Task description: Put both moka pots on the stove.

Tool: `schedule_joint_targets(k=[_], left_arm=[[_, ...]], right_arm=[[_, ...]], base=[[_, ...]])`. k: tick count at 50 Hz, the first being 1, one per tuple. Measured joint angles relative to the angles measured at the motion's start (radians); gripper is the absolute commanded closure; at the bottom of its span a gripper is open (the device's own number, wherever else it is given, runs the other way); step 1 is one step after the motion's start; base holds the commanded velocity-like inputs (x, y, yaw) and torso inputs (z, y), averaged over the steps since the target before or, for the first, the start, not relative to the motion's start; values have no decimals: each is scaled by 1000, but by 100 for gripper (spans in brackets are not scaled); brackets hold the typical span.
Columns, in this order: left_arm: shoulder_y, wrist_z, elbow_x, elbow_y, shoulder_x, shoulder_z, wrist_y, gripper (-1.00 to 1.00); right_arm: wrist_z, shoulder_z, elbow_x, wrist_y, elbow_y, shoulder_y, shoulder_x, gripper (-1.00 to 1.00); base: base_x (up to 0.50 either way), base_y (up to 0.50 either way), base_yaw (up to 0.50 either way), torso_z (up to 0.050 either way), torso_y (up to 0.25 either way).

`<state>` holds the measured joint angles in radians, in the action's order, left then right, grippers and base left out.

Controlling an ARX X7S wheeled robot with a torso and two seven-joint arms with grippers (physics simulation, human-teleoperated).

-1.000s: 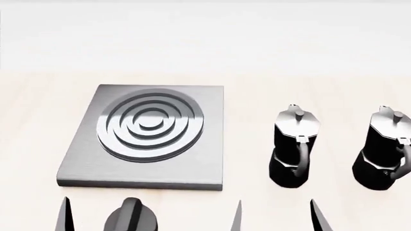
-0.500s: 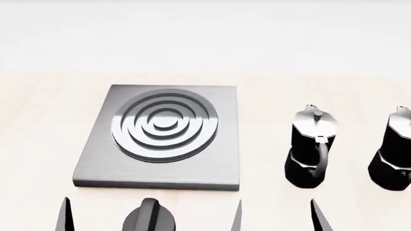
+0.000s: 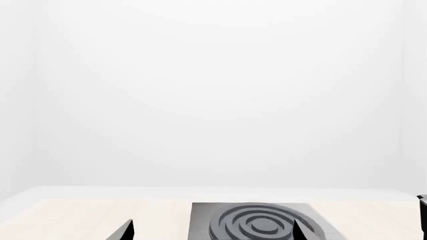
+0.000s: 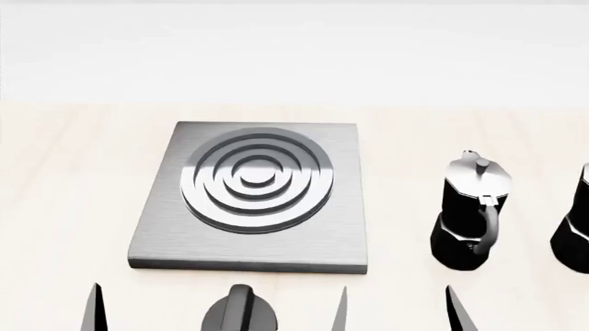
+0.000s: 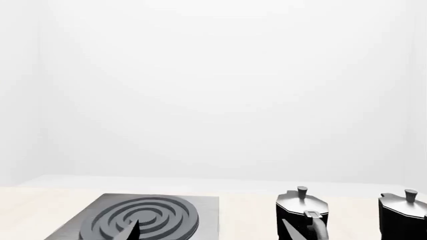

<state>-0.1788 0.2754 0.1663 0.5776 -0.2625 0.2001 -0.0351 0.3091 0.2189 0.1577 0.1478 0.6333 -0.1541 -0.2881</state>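
Both moka pots stand upright on the pale table [image 4: 65,207], well right of the stove [image 4: 156,238]: the nearer pot [image 4: 470,214] with its handle facing the robot, likely easing a grasp, the second pot [image 4: 575,238] cut off at the right edge. The burner is bare. The left gripper [image 4: 216,310] and right gripper [image 5: 207,231] hover at the near edge, fingers spread, holding nothing. A black knob [image 4: 241,312] sits just near the stove.

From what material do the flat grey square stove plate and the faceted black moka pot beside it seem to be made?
The flat grey square stove plate looks like brushed metal: fine parallel streaks run across it and its raised rings catch soft light. The faceted black moka pot has a glossy black body, perhaps painted metal, and its silver lid shines like polished metal. As this is a render, these are appearances only.
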Motion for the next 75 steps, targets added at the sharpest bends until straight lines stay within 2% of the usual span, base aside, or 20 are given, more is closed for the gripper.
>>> schedule_joint_targets(k=[19,31,43,57,75], left_arm=[[5,13,3,-7,-12,13,4,-100],[5,23,6,2,-20,20,0,-100],[7,32,15,4,-28,20,1,-100],[10,42,23,5,-37,20,0,-100],[13,54,30,4,-46,20,1,-100]], right_arm=[[22,10,-11,18,-2,9,-10,-100],[47,2,-6,143,52,67,-17,-100],[49,-66,76,413,108,253,-45,-100],[-1,-176,219,739,39,502,-113,-100],[-116,-185,280,879,-300,758,-178,-100]], base=[[0,41,0,0,0],[0,0,0,0,0],[0,0,0,0,0],[0,0,0,0,0],[0,0,0,0,0]])
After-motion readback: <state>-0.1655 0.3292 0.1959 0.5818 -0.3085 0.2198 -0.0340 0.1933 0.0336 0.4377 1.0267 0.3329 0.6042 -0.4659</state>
